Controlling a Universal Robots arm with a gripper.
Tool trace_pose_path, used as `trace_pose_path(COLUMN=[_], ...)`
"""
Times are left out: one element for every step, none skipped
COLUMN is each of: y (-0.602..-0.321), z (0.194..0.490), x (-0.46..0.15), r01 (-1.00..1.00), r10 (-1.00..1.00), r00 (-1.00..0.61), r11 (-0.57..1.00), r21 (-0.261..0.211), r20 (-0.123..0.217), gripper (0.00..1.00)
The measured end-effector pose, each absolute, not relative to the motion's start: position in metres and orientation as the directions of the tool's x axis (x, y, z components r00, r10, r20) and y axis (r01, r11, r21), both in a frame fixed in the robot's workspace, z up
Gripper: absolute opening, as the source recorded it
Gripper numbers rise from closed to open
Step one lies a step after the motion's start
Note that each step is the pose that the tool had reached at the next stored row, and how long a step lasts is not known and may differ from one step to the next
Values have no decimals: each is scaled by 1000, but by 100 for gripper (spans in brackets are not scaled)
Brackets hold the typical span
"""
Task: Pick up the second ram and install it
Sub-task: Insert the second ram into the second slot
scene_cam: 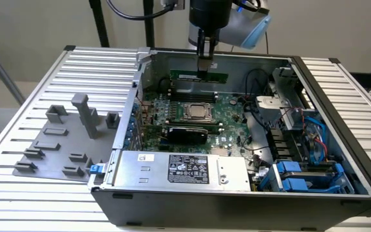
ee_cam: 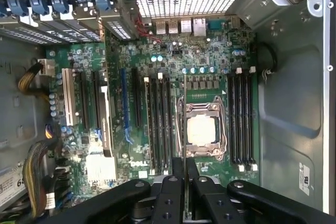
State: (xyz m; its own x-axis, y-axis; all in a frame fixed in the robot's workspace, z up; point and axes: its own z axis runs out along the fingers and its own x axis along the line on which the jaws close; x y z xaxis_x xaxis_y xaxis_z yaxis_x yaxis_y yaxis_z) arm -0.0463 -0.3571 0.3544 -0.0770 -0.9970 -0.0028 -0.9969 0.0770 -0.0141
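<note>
Desk (scene_cam: 24, 96): ribbed white surface; I see it running along the exterior view's left and right edges, under everything.
Holder blocks (scene_cam: 63, 145): grey plastic plate with small blocks and one tall post, lying on the desk at the exterior view's left, just beside the case.
Case (scene_cam: 237, 212): open computer tower lying on its side, filling the middle and right of the exterior view.
Power supply (scene_cam: 179, 169): silver box with a dark label, lower centre of the exterior view, inside the case's near wall.
Motherboard (scene_cam: 231, 121): large green board flat on the case floor, centre of the exterior view.
Processor socket (scene_cam: 197, 112): square metal frame in the middle of the motherboard; in the wrist view (ee_cam: 202, 129) it sits between two banks of dark memory slots (ee_cam: 157, 124).
Second ram (scene_cam: 218, 77): thin green stick, upright on its long edge, upper centre of the exterior view, over the far side of the motherboard beyond the processor socket. It hangs above the slots and touches none.
Pincer (scene_cam: 203, 70): pressed onto the second ram's top edge, pinching it from above; in the wrist view the black fingers (ee_cam: 173, 192) grip it edge-on.
Drive caddies (scene_cam: 301, 179): blue, lower right of the exterior view, with red and blue cables (scene_cam: 314, 130) above them.
</note>
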Motion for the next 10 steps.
trace_pose_path(y=[-357,-357,-357,-357,-357,-357,-357,-357,-357,-357], z=[353,351,349,347,345,343,342,340,338,336], x=[-46,-46,-46,-46,-46,-46,-46,-46,-46,-46], r01=[-998,-998,-999,-999,-1000,-1000,-1000,-1000,-1000,-1000], r10=[-998,-998,-999,-999,-1000,-1000,-1000,-1000,-1000,-1000], r00=[-69,-58,-46,-34,-22,-13,-6,-2,-2,-2], r11=[69,58,46,34,22,13,6,2,2,2], r21=[-14,-14,-14,-14,-14,-14,-14,-14,-14,-14], r20=[-3,-3,-3,-3,-3,-3,-3,-3,-3,-3], gripper=[0,0,0,0,0,0,0,0,0,0])
